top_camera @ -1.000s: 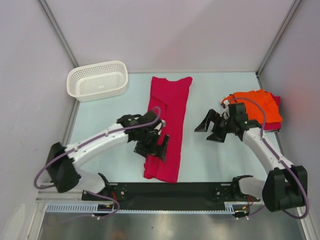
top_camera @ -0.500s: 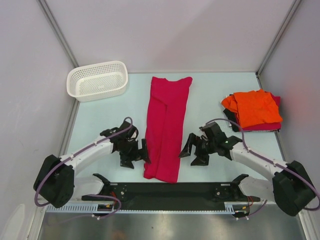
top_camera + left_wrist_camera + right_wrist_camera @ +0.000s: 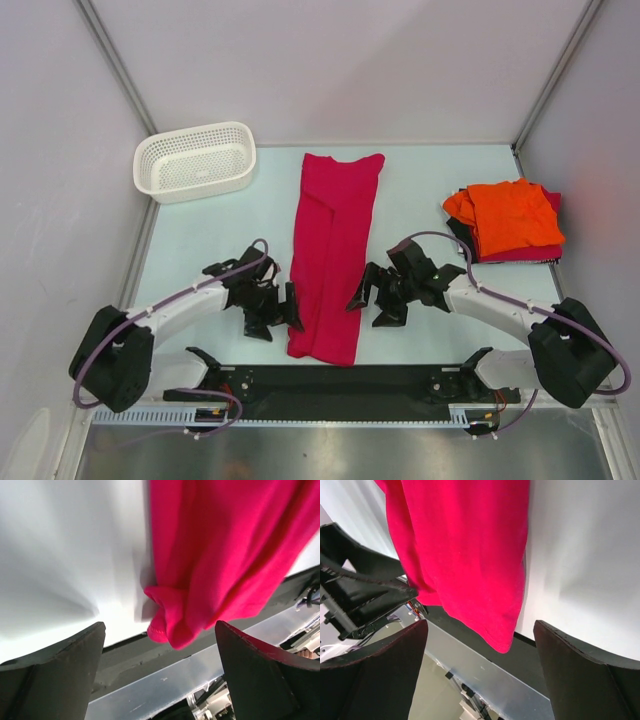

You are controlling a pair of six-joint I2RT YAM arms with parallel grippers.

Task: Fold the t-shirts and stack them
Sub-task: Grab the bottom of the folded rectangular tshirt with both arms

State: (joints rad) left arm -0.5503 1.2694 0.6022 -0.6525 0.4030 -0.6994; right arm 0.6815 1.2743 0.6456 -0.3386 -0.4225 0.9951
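Folding stage: looks mid-fold, with the long strip ready for its crosswise fold; a judgement only.
Basket point(image 3: 195, 160): sits far left, well apart from the cloth.
Left gripper point(image 3: 274, 316): spread wide, pinching nothing; hovers low just beside the strip's near-left edge and frames the bunched left corner point(image 3: 165, 620) in its wrist view.
Shirt point(image 3: 335, 235): crimson; lies mid-table as a long narrow strip, collar end far, hem end near the arm bases.
Right gripper point(image 3: 371, 303): spread wide as well, empty; sits low just beside the near-right edge, with the flatter right corner point(image 3: 502, 635) framed in its wrist view.
Stack point(image 3: 510, 215): orange shirt folded on a crimson one, far right, well apart from the strip.
Risk: may catch only the top layer at the bunched left corner and let the strip open out; uneven pinches could skew the fold.
Change: half a second back, stood slightly wider of the strip; a second back, left over the cloth, right up beside the stack.
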